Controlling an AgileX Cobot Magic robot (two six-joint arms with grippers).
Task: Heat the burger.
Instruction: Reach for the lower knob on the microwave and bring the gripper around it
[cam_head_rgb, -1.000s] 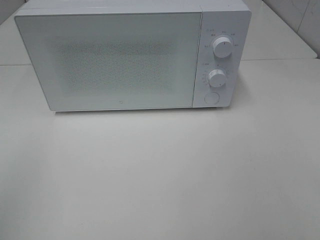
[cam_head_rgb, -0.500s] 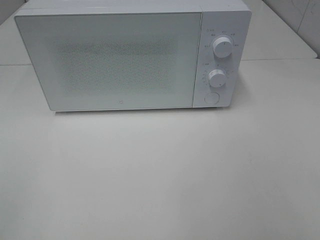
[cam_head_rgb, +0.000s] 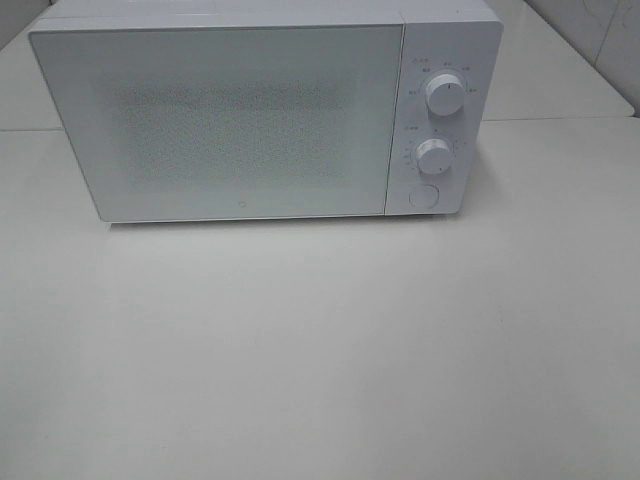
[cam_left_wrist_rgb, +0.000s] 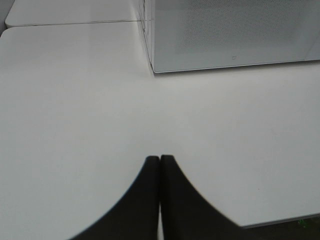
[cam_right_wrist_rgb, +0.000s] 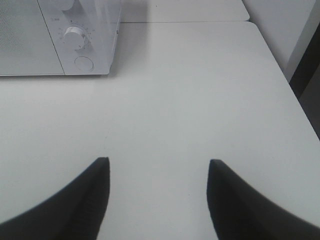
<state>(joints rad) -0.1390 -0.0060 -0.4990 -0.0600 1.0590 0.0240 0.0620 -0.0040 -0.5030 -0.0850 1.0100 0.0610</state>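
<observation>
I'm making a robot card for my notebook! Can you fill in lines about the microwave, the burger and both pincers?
Appliance: white microwave on the white table
Front: door shut
Controls: upper knob, lower knob, round button under them
Food: burger not visible in any view
Left arm: left pincer shut, empty
Right arm: right pincer open, empty

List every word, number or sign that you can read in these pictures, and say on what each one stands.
None can be read.
Marks around the upper knob and lower knob of the microwave: too small and blurred.
Tiny mark low on its door: too small.
</observation>
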